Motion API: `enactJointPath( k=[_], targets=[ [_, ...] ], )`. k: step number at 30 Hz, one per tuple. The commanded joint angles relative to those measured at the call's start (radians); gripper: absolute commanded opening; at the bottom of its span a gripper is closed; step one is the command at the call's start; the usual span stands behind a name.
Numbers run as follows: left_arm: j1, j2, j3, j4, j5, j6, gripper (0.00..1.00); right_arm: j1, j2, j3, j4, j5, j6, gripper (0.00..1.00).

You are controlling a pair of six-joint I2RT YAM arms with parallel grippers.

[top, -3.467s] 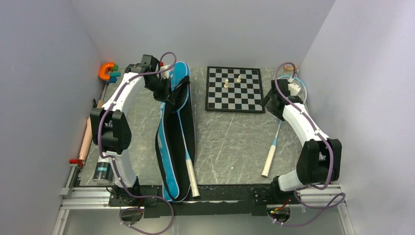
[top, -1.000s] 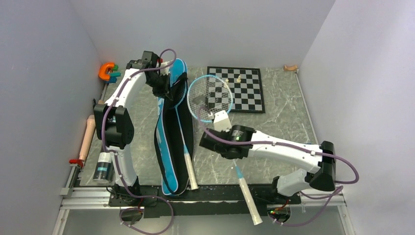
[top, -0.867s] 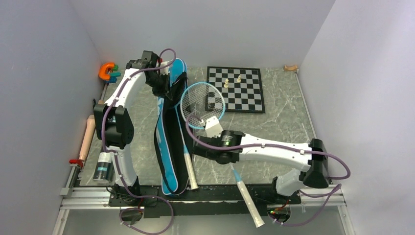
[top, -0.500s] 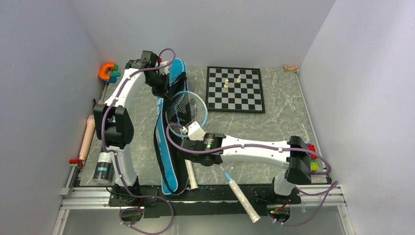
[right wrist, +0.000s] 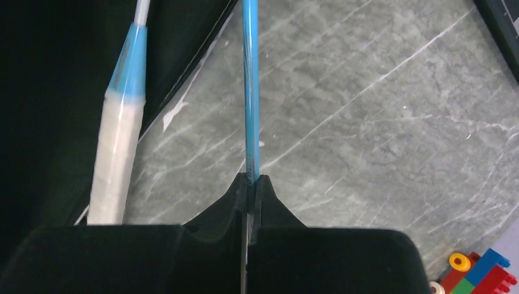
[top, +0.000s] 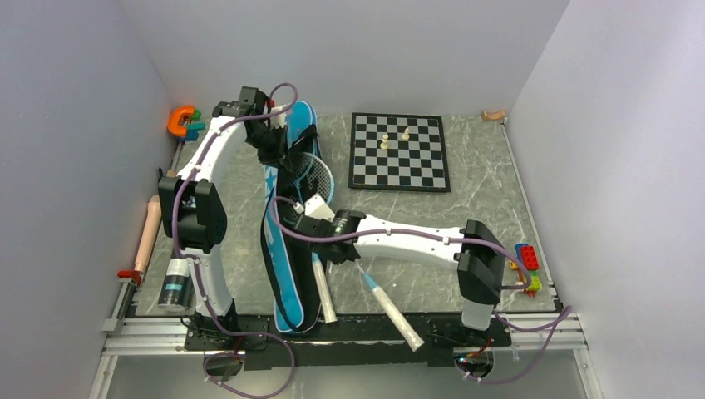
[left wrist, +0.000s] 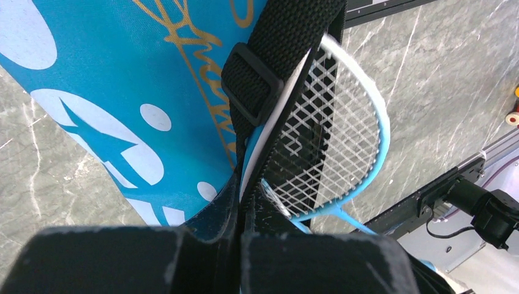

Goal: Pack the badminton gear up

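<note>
The blue racket bag (top: pixel 287 249) lies lengthwise left of centre. My left gripper (top: pixel 278 148) is shut on the black edge of its mouth (left wrist: pixel 269 92) and holds it up. One racket lies inside, and its white handle (top: pixel 324 298) sticks out at the near end. My right gripper (top: pixel 336 246) is shut on the thin blue shaft (right wrist: pixel 250 92) of the second light-blue racket. That racket's head (top: pixel 312 172) sits at the bag's mouth, part under the black edge (left wrist: pixel 343 153), and its handle (top: pixel 392 314) points to the near edge. The other racket's handle (right wrist: pixel 116 165) lies left of the shaft.
A chessboard (top: pixel 397 151) with pieces is at the back centre. An orange clamp (top: pixel 180 120) lies at the back left. A dark cylinder with a teal band (top: pixel 175 287) stands by the left arm's base. Toy bricks (top: pixel 525 258) lie at the right edge.
My right arm has swung left with the racket. Its head went from over the chessboard's corner to the bag's mouth. The left gripper kept its hold.
</note>
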Motion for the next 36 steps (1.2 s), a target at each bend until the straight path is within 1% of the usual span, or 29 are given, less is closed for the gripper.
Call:
enactJointPath(
  k=[1,9,14,18,24,28,33,36],
  targets=[
    [-0.015,-0.077,-0.004,-0.018,0.073,0.007,0.0,-0.066,-0.012,0.078,0.115,-0.005,-0.062,0.0],
    [-0.045,-0.077,0.013,-0.037,0.087,0.023,0.0,-0.096,0.082,0.168,0.206,-0.034,-0.102,0.0],
    [-0.064,-0.071,0.027,-0.047,0.097,0.035,0.0,-0.111,0.131,0.206,0.297,-0.128,-0.136,0.0],
    [-0.073,-0.07,0.025,-0.051,0.105,0.043,0.0,-0.134,0.179,0.265,0.299,-0.081,-0.113,0.0],
    [-0.074,-0.083,0.009,-0.053,0.127,0.055,0.0,-0.21,0.093,0.148,0.478,-0.047,-0.013,0.0],
    [-0.074,-0.095,0.0,-0.053,0.147,0.056,0.0,-0.232,0.05,0.063,0.622,-0.037,-0.001,0.0],
    [-0.077,-0.112,-0.012,-0.034,0.142,0.052,0.0,-0.233,0.052,0.004,0.767,-0.015,0.013,0.0],
    [-0.084,-0.106,-0.003,-0.049,0.146,0.063,0.0,-0.233,0.072,0.02,0.809,-0.049,0.014,0.0]
  ],
)
